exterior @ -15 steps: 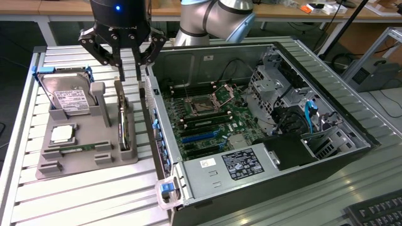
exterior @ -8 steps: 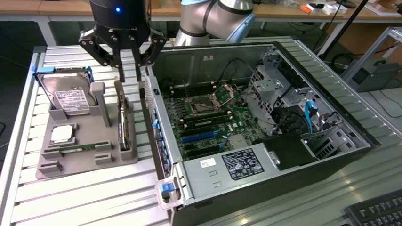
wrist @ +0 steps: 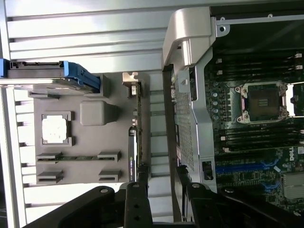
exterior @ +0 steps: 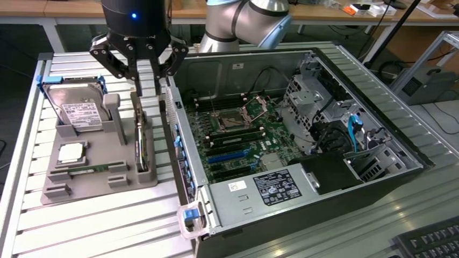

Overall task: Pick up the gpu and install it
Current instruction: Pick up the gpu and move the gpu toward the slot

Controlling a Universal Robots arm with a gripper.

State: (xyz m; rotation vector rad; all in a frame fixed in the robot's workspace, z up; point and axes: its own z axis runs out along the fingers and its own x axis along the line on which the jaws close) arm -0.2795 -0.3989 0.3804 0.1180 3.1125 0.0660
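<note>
Your gripper point(exterior: 148, 89) hangs part open and grasps nothing. It is poised just above the gpu point(exterior: 141, 137). The card stands on its long edge in a slot along the grey holder's point(exterior: 86, 185) edge nearest the computer case point(exterior: 301, 209), with its metal bracket end toward the far corner under the claw.

You are in the approach to the pick, I'd say. In the wrist view the gpu point(wrist: 134, 142) seems to line up with one finger point(wrist: 137, 199) rather than with the gap between the two, so centre the gap over the card's thin top edge before you descend. Go straight down and keep the jaws square to the card's faces. The case wall is close beside it, so mind the outer finger there. Grip the board's edge well below the top, not the bracket, and keep clear of the hard drive point(exterior: 79, 110) at the holder's far corner.
</note>
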